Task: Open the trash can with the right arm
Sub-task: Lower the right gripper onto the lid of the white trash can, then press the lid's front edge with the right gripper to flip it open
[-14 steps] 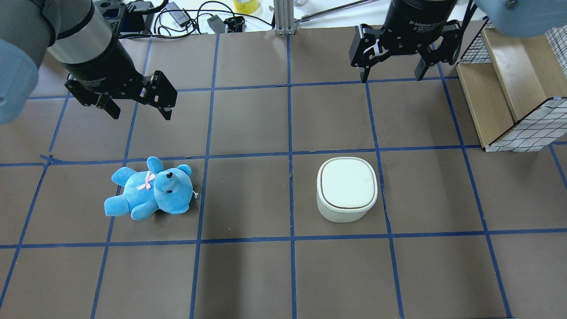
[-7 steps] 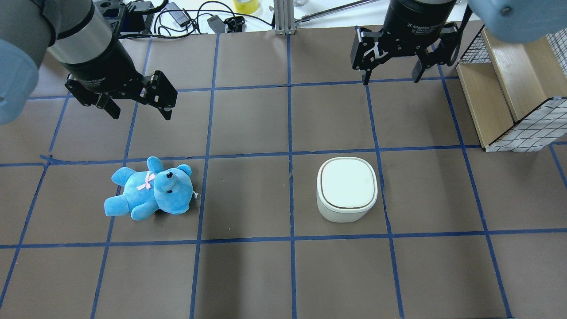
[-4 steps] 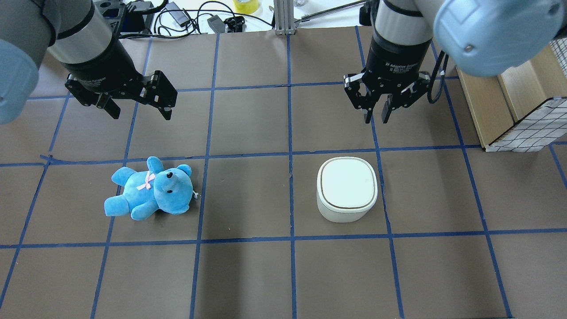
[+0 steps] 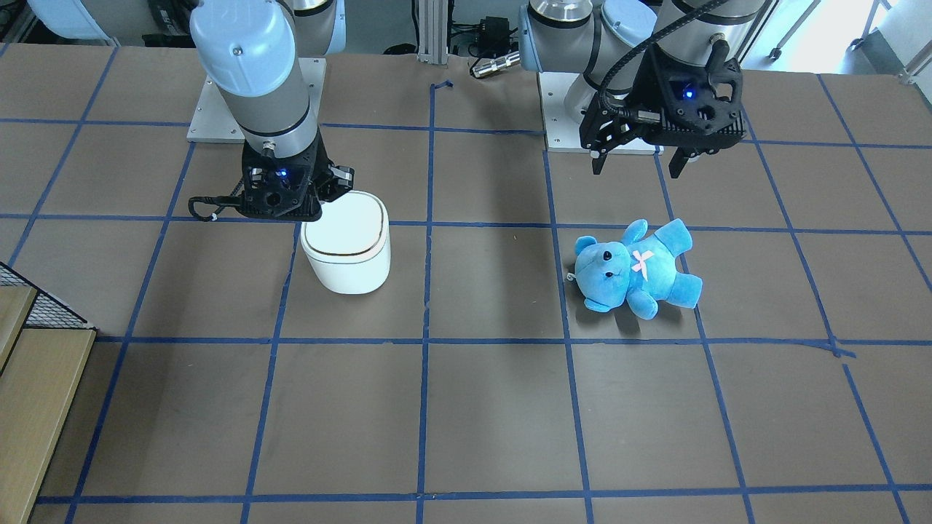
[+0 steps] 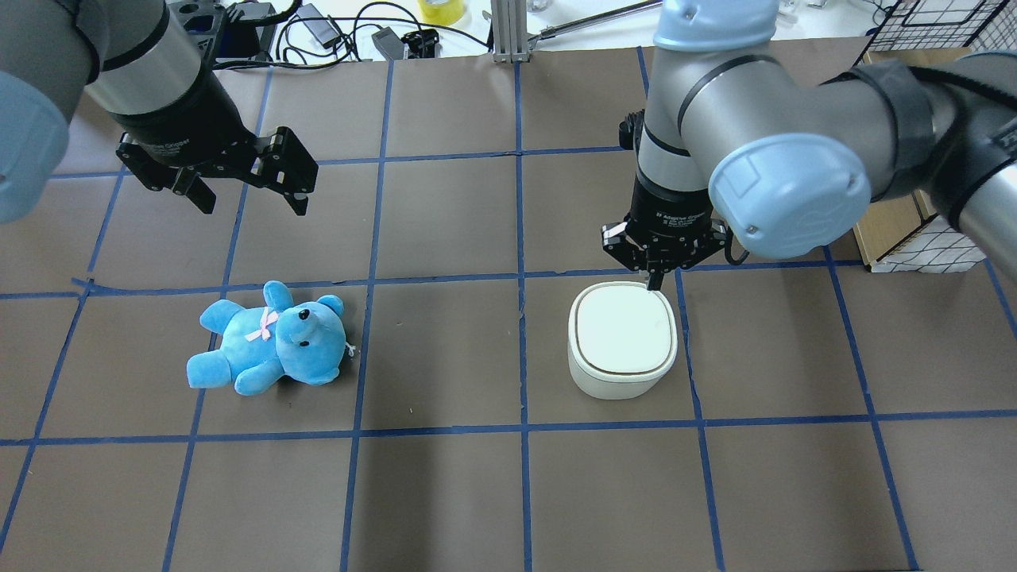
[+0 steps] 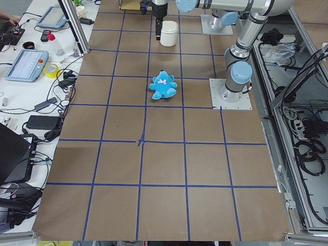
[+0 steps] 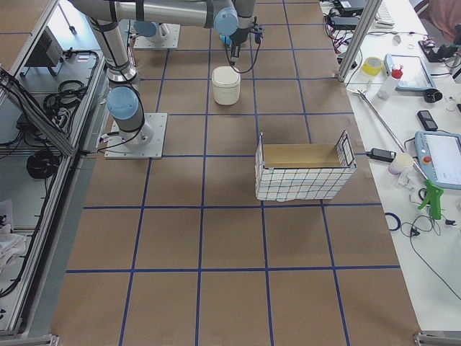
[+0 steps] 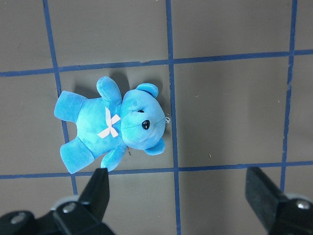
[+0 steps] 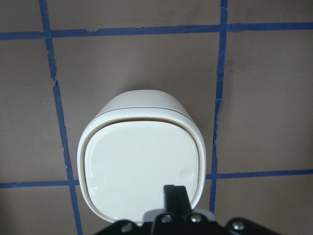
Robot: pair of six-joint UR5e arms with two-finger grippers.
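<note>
Overhead exterior: right hand [image 5: 654, 284] w/ "Adaptive Gripper" lbl [image 5: 672, 216] at trash can [image 5: 622, 338].

Trash can [image 5: 622, 338] on table [image 5: 445, 492], robot's R half; teddy [image 5: 270, 340] on L half, well apart, abt level w/ it. R claw [image 5: 656, 283] over can's top edge, R side. L claw [image 5: 253, 205] above table nr teddy, apart. Crate [image 7: 301, 186] at table's R end.

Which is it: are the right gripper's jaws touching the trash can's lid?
Cannot tell. The right wrist view shows the shut right gripper over the trash can lid's edge, but no view shows contact or a gap.
</note>
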